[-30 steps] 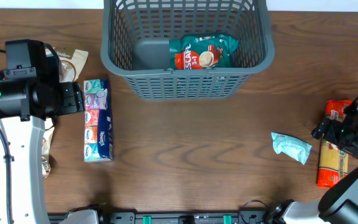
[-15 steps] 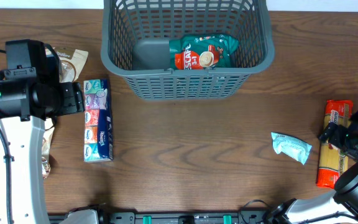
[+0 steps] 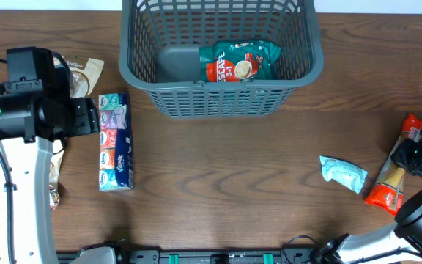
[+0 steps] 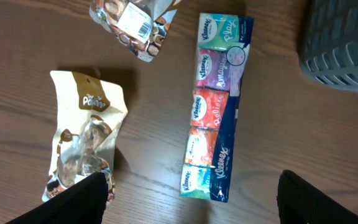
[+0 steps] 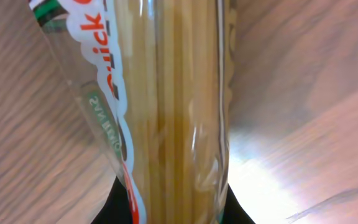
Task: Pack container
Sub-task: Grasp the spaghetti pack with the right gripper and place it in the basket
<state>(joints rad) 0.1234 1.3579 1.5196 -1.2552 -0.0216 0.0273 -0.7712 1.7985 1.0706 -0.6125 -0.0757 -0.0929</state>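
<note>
The container, a big dark grey slotted basket, stands at the back centre with a green coffee bag inside; its corner shows in the left wrist view. At the right edge my right gripper is shut on a spaghetti pack, which lies tilted. The pack fills the right wrist view, pinched between the gripper. My left gripper is open above a long tissue multipack, touching nothing; from overhead it sits just left of the multipack.
A small teal packet lies left of the spaghetti. A brown-and-white snack pouch and another snack bag lie left of the tissues. The left arm's base column runs down the left side.
The right gripper has shut on the spaghetti pack. The pack has swung from straight to tilted, its near end moving left. The left arm has not moved.
</note>
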